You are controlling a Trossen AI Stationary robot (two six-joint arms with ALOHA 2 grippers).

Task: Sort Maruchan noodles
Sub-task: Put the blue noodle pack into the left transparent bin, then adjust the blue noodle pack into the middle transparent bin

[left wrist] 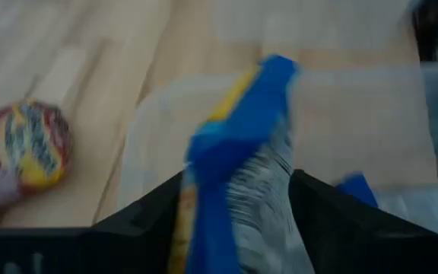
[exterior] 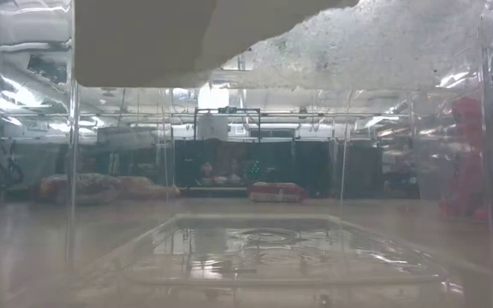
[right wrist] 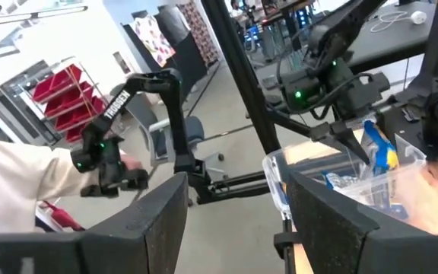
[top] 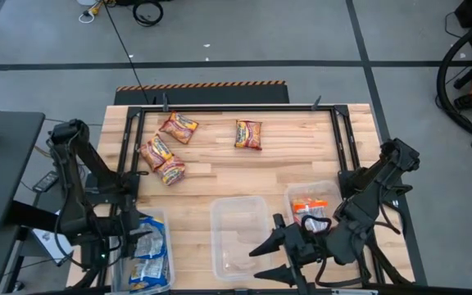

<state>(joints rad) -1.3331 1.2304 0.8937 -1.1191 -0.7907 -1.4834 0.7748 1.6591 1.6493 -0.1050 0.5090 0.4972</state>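
A clear plastic bin (exterior: 281, 257) fills the foreground; through its walls, red noodle packets (exterior: 277, 192) lie far across the table (exterior: 24, 231).

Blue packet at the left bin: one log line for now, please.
left gripper: blue packet between fingers, over left bin | right gripper: open, by middle bin

Overhead straight down, low view level through a clear bin (exterior: 264, 248), left wrist view close, right wrist view out across the room

Both arms (top: 88, 176) are matte black, chunky jointed segments with black cables looped along them. The fingers (right wrist: 154, 221) are flat, dark, wedge-shaped plastic. The far arm has small green lights glowing on its wrist housing (right wrist: 322, 80).
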